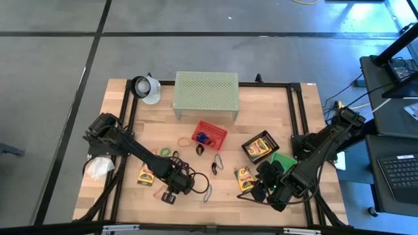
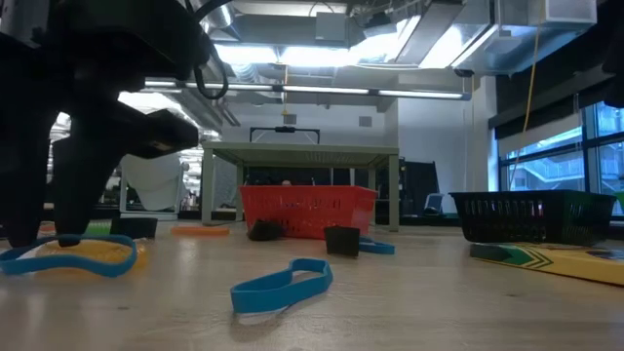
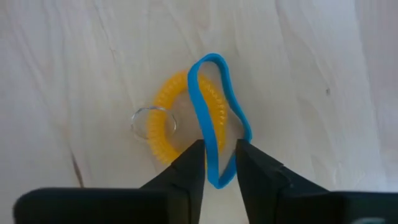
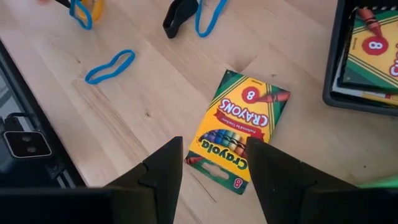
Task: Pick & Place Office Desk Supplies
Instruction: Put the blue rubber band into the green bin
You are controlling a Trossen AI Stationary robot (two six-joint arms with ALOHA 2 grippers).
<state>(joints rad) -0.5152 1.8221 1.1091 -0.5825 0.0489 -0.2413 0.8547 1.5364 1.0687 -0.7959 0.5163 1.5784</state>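
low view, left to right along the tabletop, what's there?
left gripper down over a blue band and yellow coil → loose blue band in front → red basket → small black clip → black basket → flat crayon box.

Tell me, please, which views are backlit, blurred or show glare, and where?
Low view: ceiling lights and the window glare, so the left gripper is a dark silhouette; the near blue loop looks soft, out of focus. Left wrist view: even light, with a slightly soft blue band over the yellow coil. Right wrist view: the crayon box is sharp, print readable.
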